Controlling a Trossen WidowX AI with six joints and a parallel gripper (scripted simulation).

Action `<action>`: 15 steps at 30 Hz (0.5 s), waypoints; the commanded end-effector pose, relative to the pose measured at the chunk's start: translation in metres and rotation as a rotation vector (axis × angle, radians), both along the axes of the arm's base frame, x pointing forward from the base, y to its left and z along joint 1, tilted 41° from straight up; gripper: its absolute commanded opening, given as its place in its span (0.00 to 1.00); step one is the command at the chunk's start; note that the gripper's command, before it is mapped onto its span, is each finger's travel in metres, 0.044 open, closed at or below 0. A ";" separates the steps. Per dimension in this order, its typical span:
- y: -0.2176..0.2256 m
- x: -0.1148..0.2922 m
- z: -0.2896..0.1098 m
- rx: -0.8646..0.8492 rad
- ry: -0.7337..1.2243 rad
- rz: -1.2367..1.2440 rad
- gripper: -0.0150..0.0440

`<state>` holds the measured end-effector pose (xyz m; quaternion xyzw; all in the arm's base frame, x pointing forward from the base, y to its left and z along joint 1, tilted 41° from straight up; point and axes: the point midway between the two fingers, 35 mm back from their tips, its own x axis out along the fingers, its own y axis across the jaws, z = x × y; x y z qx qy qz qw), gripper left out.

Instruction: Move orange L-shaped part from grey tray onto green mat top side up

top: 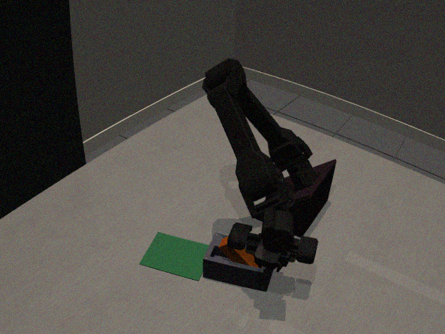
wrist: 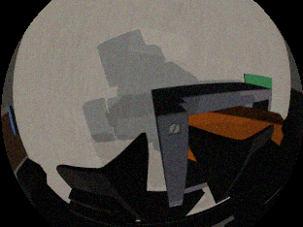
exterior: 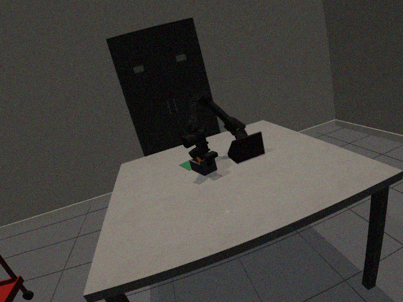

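While the pincer (top: pixel 264 255) presses, the orange part (top: pixel 235 254) tilts above the tray rim (top: pixel 233 267).

A bare, lab-like room: grey tiled floor (exterior: pixel 286 270), plain walls (exterior: pixel 64 97), one table (exterior: pixel 227 201), dark cabinet (exterior: pixel 163 84).

A dark cabinet (exterior: pixel 166 84) stands behind the counter (exterior: pixel 254 201); a red cart (exterior: pixel 10 286) sits at the floor's corner.
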<state>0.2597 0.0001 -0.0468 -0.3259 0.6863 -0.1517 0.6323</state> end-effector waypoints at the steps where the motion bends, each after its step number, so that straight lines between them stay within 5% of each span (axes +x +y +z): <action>1: 0.001 0.000 0.000 -0.001 0.001 0.000 0.56; 10: 0.017 -0.005 0.006 -0.012 0.010 0.002 0.56; 15: 0.045 0.000 0.044 -0.008 0.010 0.002 0.56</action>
